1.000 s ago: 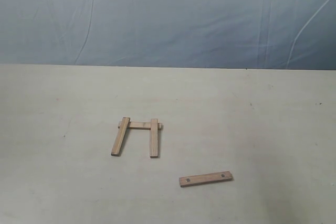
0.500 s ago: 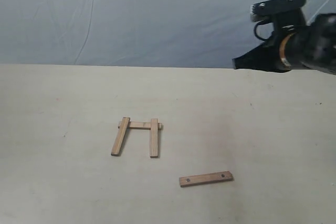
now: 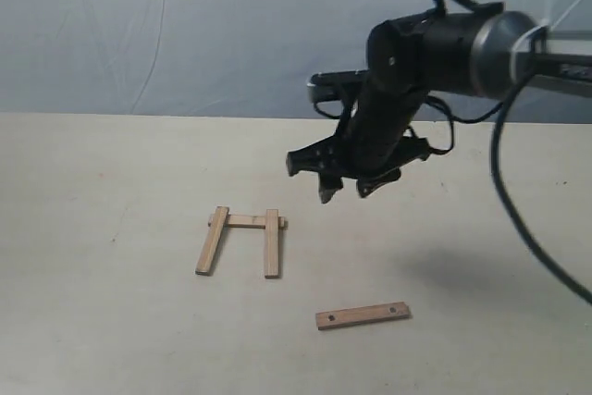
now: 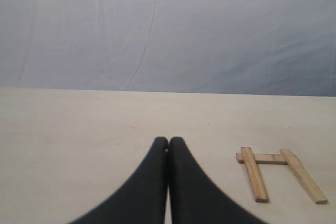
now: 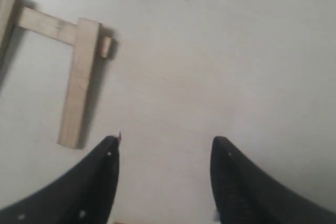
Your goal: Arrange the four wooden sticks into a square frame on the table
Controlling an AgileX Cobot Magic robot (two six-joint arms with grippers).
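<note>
Three wooden sticks (image 3: pixel 242 233) lie on the table (image 3: pixel 111 321) as an open-bottomed frame: two side slats (image 3: pixel 270 243) (image 3: pixel 212 240) resting over a cross slat (image 3: pixel 247 221). The same group appears in the left wrist view (image 4: pixel 275 169) and the right wrist view (image 5: pixel 79 85). The fourth stick (image 3: pixel 363 314), with dark holes near its ends, lies alone nearer the front. My right gripper (image 3: pixel 348 188) hangs open and empty in the air, above and to the right of the group; its fingertips (image 5: pixel 111 145) frame bare table. My left gripper (image 4: pixel 168 141) is shut and empty, out of the exterior view.
A blue-grey cloth backdrop (image 3: pixel 231 34) rises behind the table's far edge. The right arm's black body and cable (image 3: pixel 504 164) reach in from the upper right. Bare table lies left of the sticks and along the front.
The right arm has come into the exterior view from the upper right and swung left and down over the table, jaws open. The sticks have not moved.
</note>
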